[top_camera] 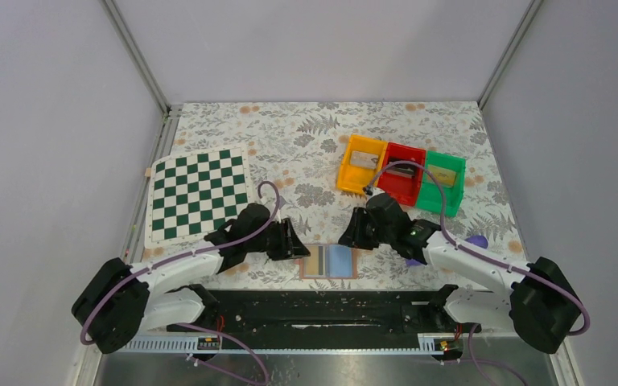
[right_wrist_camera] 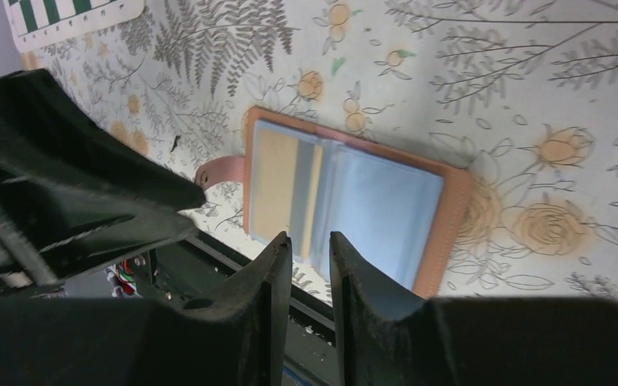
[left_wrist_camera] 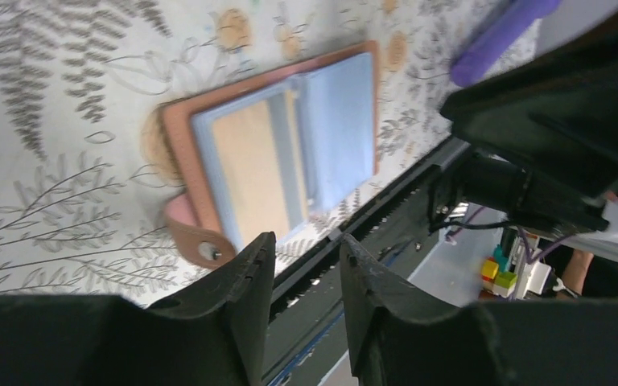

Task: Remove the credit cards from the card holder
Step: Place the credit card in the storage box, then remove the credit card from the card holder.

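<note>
1. The holder [top_camera: 330,261] lay open and face up at the middle of the tabletop's [top_camera: 306,137] near edge, right beside the black rail [top_camera: 322,310]. The cards [right_wrist_camera: 278,181] sat in its sleeves, a yellowish one on the left page and bluish on the right.
2. The left gripper [left_wrist_camera: 304,241] had its fingers a little apart with nothing between them. It stood at the holder's far-left corner, by the strap [left_wrist_camera: 197,237].
3. The right gripper [right_wrist_camera: 310,241] also showed a narrow gap and held nothing. It stood at the holder's far edge, about at the fold. Neither gripper touched the holder.
4. Risk: the holder was light and not pinned. A pull on a card would likely drag the whole holder along unless the other gripper pressed it down.
5. Risk: the holder lay so near the edge that a push toward the robot could slide it onto the rail or off the tabletop.
6. Risk: the cards were thin and flush in their sleeves. Fingers set this close might pinch sleeve and card together, or slip off the card's edge.
7. Risk: the left fingers could catch the strap instead of a card and flip the left page shut.
8. Risk: the grippers were near each other over a small thing, so they could collide if both moved inward.
</note>
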